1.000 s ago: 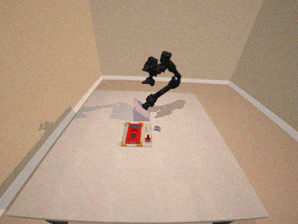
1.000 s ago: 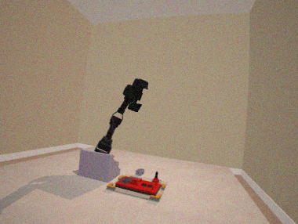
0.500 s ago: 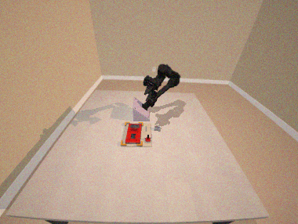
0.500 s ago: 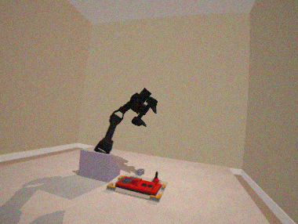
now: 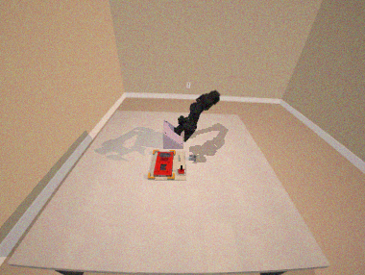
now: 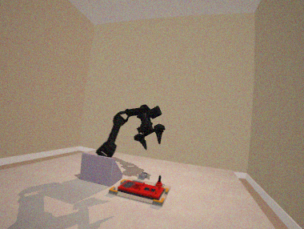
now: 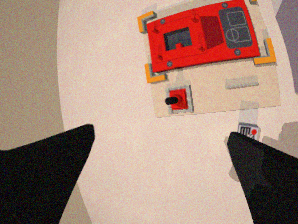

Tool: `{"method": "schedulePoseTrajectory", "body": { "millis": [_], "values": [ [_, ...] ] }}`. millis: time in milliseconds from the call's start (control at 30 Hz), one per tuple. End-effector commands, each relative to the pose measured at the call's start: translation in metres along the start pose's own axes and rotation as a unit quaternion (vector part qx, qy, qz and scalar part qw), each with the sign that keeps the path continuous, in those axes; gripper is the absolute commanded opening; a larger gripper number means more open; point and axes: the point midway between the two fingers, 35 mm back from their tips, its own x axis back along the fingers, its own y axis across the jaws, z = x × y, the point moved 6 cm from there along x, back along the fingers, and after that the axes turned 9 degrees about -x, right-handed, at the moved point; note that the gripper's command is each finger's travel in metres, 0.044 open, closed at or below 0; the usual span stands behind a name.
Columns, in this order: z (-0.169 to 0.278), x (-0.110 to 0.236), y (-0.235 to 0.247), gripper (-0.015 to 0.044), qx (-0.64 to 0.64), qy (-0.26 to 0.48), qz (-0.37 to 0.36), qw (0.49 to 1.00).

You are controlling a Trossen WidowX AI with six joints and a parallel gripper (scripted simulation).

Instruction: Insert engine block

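- Hanging well above the table, the gripper has its two dark fingers spread wide with nothing between them, tips pointing down.
- Seen from the wrist, both fingers fill the lower corners, and the white table lies far below them.
- Behind the gripper, the black arm bends up and over from its foot on a pale lilac block.
- Below and a little to the near side of the gripper lies a cream board with orange corner pieces.
- On that board sits the red car body, flat, with a dark rectangular opening in its top.
- Beside the car body on the same board stands a small red base with a black upright knob.
- A small grey piece, apparently the engine block, lies on the table just off the board, on the side with the knob; it is apart from the car body and not in the opening.
- From the wrist the same grey piece shows beside the right finger, with a red dot on it; finer detail is too blurred to read.
- Long grey shadows of the arm fall across the table to the left.
- Tan walls and a white skirting strip close off the room beyond the table.
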Motion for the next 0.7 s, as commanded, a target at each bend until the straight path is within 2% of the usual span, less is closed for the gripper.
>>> {"method": "schedulePoseTrajectory", "body": {
  "millis": [0, 400, 667],
  "values": [
    [0.009, -0.021, -0.020, 0.0440, 0.011, 0.018, 0.072, 0.997],
    [0.031, -0.061, -0.077, 0.0440, 0.033, 0.052, 0.253, 0.965],
    [0.033, -0.070, -0.083, 0.0440, 0.034, 0.053, 0.262, 0.963]
  ]
}}
